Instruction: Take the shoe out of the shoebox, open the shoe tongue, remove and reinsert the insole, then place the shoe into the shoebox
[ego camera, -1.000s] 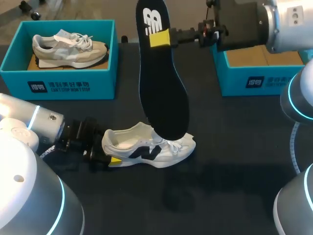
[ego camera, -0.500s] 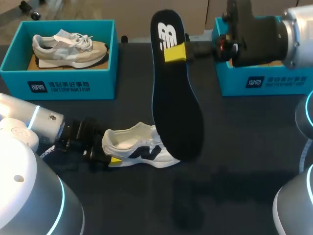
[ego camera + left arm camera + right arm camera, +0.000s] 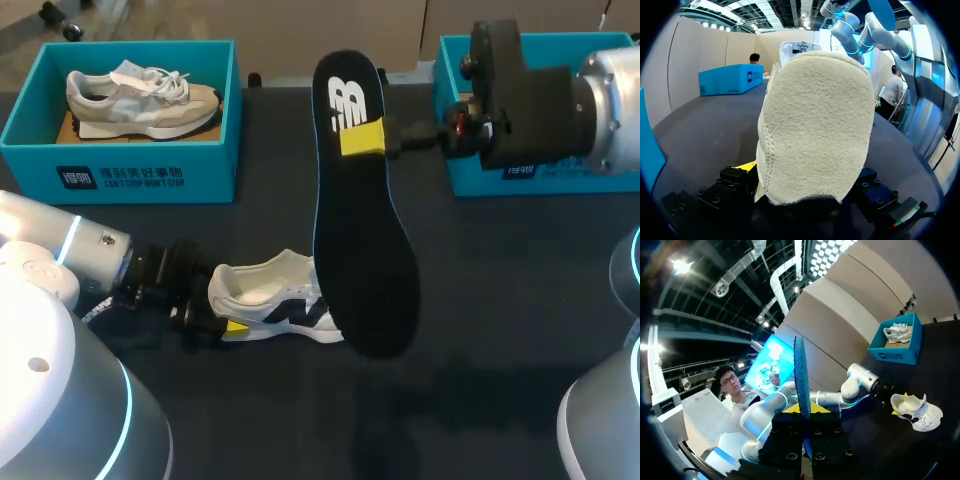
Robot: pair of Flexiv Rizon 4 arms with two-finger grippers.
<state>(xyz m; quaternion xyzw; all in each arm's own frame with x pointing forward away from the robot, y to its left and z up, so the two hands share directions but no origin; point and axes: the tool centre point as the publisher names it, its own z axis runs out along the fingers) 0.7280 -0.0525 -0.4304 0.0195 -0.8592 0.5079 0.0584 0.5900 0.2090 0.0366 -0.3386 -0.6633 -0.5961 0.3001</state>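
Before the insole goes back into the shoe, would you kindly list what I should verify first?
1. Right gripper clamped on the insole near its heel end: ok.
2. Left gripper clamped on the heel of the shoe: ok.
3. Shoe upright on the table, opening facing up: ok.
4. Tongue pulled open wide enough: cannot tell, the insole hides the front of the shoe.
5. Insole's toe end lined up with the shoe's opening: cannot tell, its height above the shoe is unclear.
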